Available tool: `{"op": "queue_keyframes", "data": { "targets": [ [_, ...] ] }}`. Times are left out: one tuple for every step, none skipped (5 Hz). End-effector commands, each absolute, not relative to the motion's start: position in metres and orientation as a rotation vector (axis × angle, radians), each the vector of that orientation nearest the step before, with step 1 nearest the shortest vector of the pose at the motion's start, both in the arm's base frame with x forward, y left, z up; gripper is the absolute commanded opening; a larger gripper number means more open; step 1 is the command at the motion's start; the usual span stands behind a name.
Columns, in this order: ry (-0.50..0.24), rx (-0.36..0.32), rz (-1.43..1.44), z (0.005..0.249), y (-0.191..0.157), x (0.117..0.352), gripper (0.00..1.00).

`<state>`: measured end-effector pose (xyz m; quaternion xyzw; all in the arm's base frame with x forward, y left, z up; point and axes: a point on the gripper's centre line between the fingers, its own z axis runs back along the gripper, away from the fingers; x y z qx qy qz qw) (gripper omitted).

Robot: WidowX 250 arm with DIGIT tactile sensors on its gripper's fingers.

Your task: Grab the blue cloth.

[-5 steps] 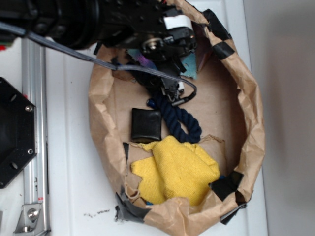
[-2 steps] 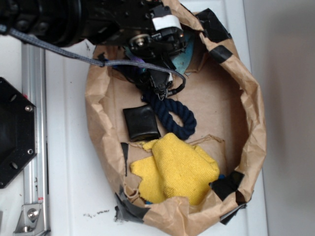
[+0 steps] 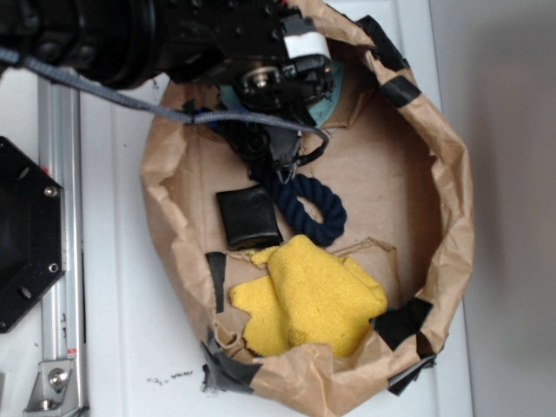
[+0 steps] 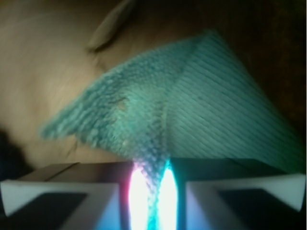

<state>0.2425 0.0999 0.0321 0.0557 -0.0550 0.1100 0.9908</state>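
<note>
Brown paper bag [image 3: 452,217] lies open on white surface. Inside it: yellow cloth [image 3: 308,300] at lower end, black pouch [image 3: 248,218] and navy rope [image 3: 306,204] mid-bag, blue cloth [image 3: 326,100] beneath the black arm [image 3: 174,35] at upper end.

This looks like a robotics lab bench rather than a home: a plain white tabletop [image 3: 130,330] carries a bolted aluminium rail [image 3: 59,243] and a black hexagonal mounting plate [image 3: 26,234], with a black robot arm [image 3: 148,35] trailing a braided grey cable [image 3: 113,94]. The work area is a makeshift bin of crumpled brown paper [image 3: 443,226] patched with black tape [image 3: 401,321], holding loose test items such as a yellow cloth [image 3: 308,300], a navy rope [image 3: 308,208] and a small black block [image 3: 249,219].
</note>
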Motion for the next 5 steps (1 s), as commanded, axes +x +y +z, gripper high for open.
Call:
{"op": "queue_keyframes", "data": {
  "targets": [
    [-0.203,0.155,0.053,0.099,0.064,0.269,0.0],
    [-0.16,0.086,-0.089,0.123,0.049,0.287,0.0],
    [-0.112,0.021,-0.165,0.137,0.04,0.297,0.0],
    [-0.094,0.037,-0.195,0.146,0.039,0.288,0.0],
    [-0.06,0.011,-0.142,0.148,0.043,0.282,0.0]
  ]
}}
